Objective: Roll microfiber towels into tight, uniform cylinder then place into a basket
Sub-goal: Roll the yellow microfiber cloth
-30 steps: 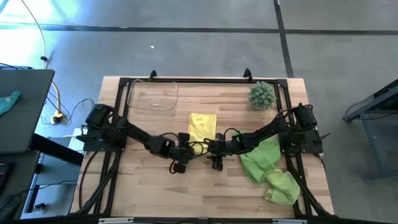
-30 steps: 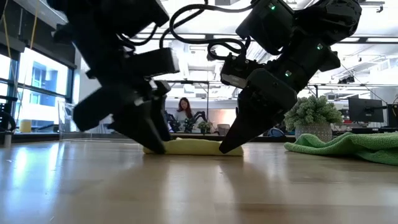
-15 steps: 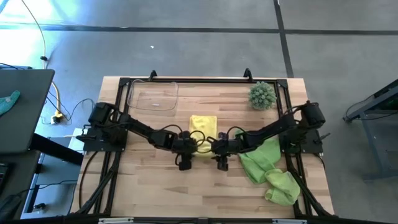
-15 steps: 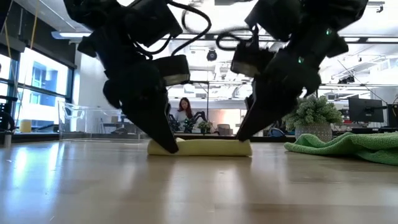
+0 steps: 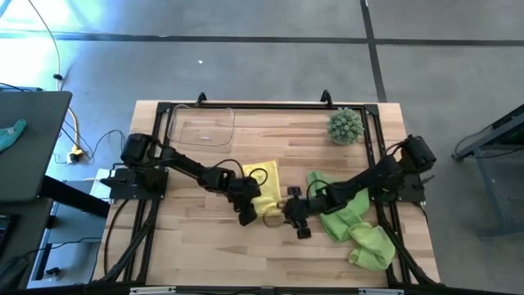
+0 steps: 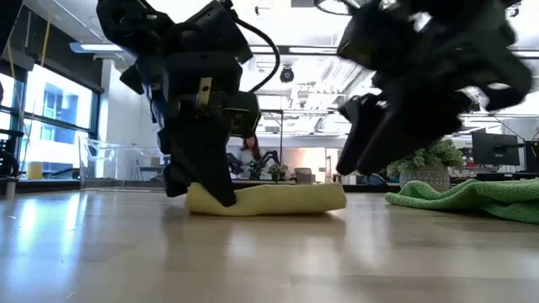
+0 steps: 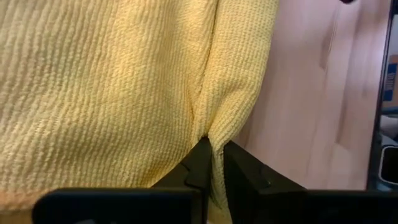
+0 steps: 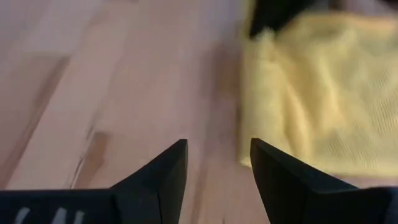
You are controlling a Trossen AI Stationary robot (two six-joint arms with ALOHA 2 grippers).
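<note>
My left jaws are clamped on a pinch of the pale yellow ribbed microfiber towel; the left wrist view shows a fold of cloth squeezed between the two dark fingers. My right jaws stand apart and empty, just beside the yellow towel's near edge, above bare wood.

The yellow towel lies mid-desk, bunched and partly folded, not yet a cylinder. In the low view its left end rests on the desk in my left jaws, about as high as the rest.

Risks, as I judge them: the pinch takes only a thin fold, so the cloth may slip out on a pull. Gripped at one end only, the roll may skew and come out uneven. My two arms are close together over the towel; a careless sweep could bring them into contact.

Surroundings: the two light green microfiber towels lie crumpled in a heap under and beside my right arm, which could drag them. The shallow clear plastic tray sits empty at the far left corner of the wooden desk, well apart. A spiky round green plant stands at the far right, out of the way.
</note>
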